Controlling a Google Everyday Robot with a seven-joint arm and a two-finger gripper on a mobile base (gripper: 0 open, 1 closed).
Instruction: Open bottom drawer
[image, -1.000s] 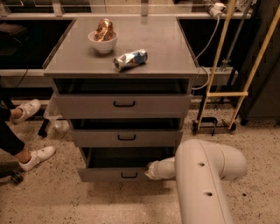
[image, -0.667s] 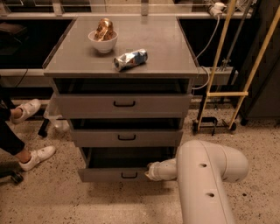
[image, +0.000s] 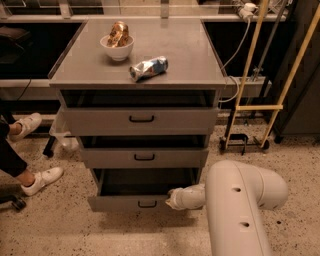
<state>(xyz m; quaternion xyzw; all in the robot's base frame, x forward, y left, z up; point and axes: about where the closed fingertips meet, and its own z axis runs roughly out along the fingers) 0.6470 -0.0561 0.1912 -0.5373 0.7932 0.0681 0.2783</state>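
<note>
The bottom drawer (image: 117, 202) is the lowest grey front of the cabinet. It stands pulled out, showing its dark inside, and has a small black loop handle (image: 147, 204) at its centre. My gripper (image: 173, 198) is at the drawer's front panel, just right of the handle, level with its top edge. My white arm (image: 240, 205) comes in from the lower right. The contact between gripper and drawer is hidden.
The middle drawer (image: 144, 157) and top drawer (image: 141, 119) each stick out a little. On the cabinet top stand a white bowl (image: 117, 48) and a crushed can (image: 148, 68). A person's white shoes (image: 42, 180) are on the left and a yellow-framed cart (image: 257, 107) on the right.
The bottom drawer has slid slightly further out towards the camera, and the gripper has moved with it. Everything else is unchanged.
</note>
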